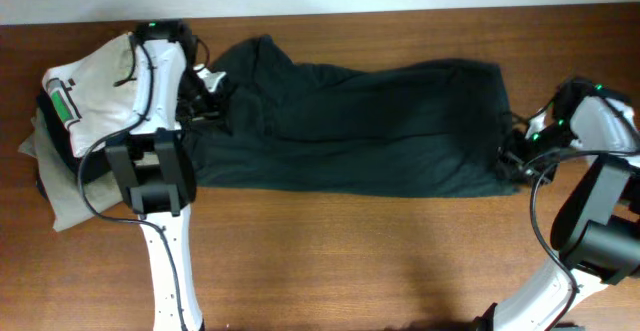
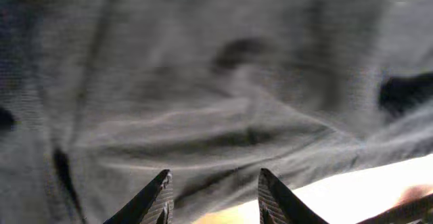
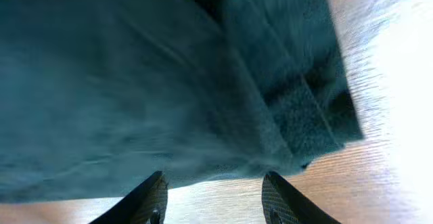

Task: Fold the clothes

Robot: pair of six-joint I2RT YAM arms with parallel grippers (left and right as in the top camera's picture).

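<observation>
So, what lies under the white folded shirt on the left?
A beige garment sticks out below the white shirt. How far it reaches underneath is hidden.

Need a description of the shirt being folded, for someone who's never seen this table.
On the brown wooden table, look at the middle, where one large garment lies stretched out wide. That is the dark T-shirt, greenish-black and rumpled. The white folded shirt and the beige garment at the left end are pale, compact piles.
</observation>
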